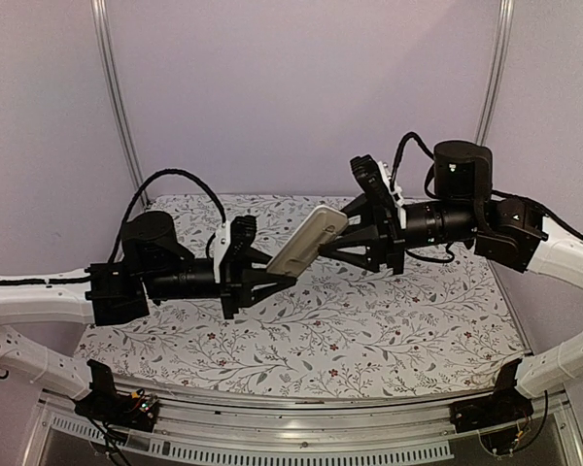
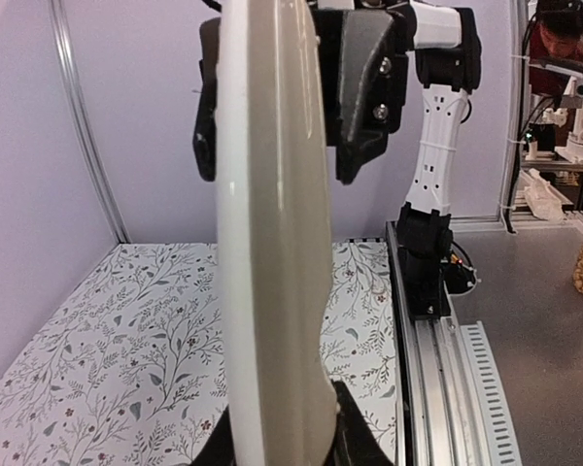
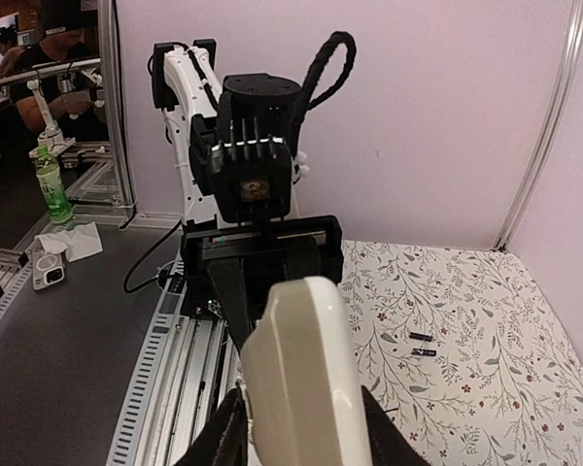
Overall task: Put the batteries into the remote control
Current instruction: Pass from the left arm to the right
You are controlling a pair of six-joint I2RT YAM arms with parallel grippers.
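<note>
The remote control (image 1: 308, 241) is held in mid-air over the table, tilted, with its tan-grey back showing. My left gripper (image 1: 277, 264) is shut on its lower end and my right gripper (image 1: 342, 231) is closing on its upper end. In the left wrist view the remote (image 2: 272, 243) fills the middle, with the left gripper (image 2: 282, 427) at its base. In the right wrist view the remote (image 3: 301, 379) sits between the jaws of the right gripper (image 3: 301, 432). The two batteries (image 3: 422, 344) lie side by side on the cloth; they are hidden in the top view.
The table has a floral cloth (image 1: 369, 320). A metal rail (image 1: 301, 427) runs along its near edge. Frame posts (image 1: 117, 97) stand at the back corners. A green bottle (image 3: 51, 184) stands off the table.
</note>
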